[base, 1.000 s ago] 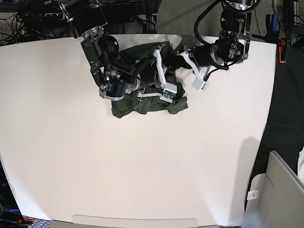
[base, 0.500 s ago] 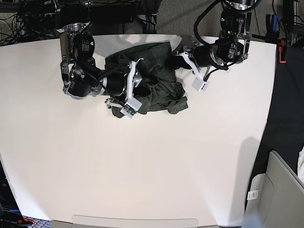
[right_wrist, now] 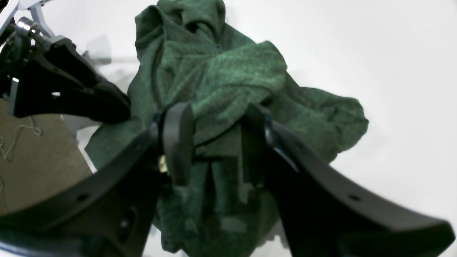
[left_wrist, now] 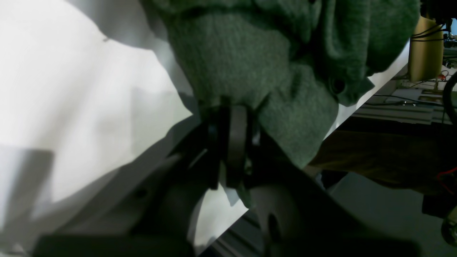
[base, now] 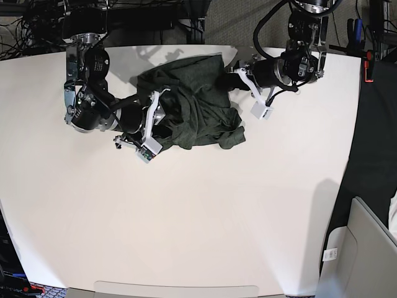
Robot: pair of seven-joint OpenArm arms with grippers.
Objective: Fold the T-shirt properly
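The white desk (base: 198, 211) carries a single garment. The T-shirt (base: 195, 105), dark olive-green knit, lies crumpled in a heap near the desk's far edge, roughly midway along it, with loose folds and no flat panel showing.

The right hand (right_wrist: 217, 142) sits at the side of the heap nearer the desk's middle, its two black fingers (right_wrist: 176, 139) standing apart with a ridge of fabric lying between them; neither pad visibly presses the cloth.

The left hand (left_wrist: 228, 139) is at the heap's far corner, by the desk's rear edge. Its fingers are drawn narrow and pinch a bunched fold of the T-shirt.
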